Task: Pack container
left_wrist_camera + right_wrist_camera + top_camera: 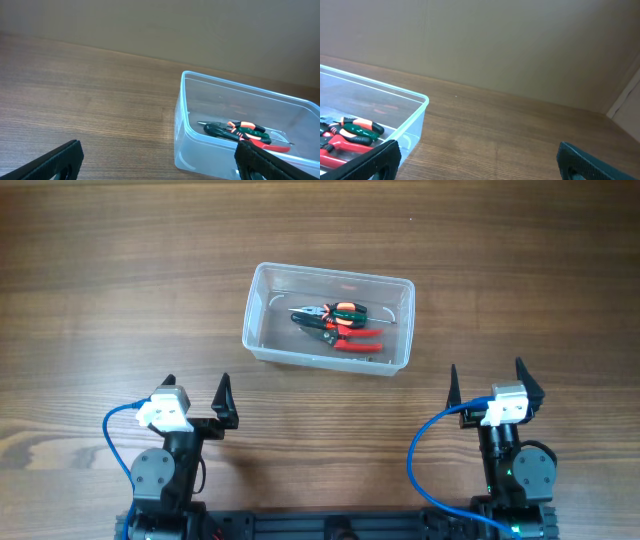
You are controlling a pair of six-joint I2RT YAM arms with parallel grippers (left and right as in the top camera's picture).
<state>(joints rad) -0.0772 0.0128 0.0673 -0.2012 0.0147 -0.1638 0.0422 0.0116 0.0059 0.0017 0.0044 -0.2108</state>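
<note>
The clear plastic container [268,320] stands on the wooden table at the middle, beyond both arms. Inside lie hand tools with green, black and red handles [338,326]. The container shows in the left wrist view [200,150] at the right, with the tools [240,132] in it, and in the right wrist view [412,125] at the left, with the tools [350,135]. My left gripper [196,395] is open and empty, near the front left. My right gripper [487,385] is open and empty, near the front right. Neither touches the container.
The wooden table [100,300] stretches around the container on all sides. A beige wall [495,45] stands behind the table's far edge. Blue cables [115,442] loop beside each arm base.
</note>
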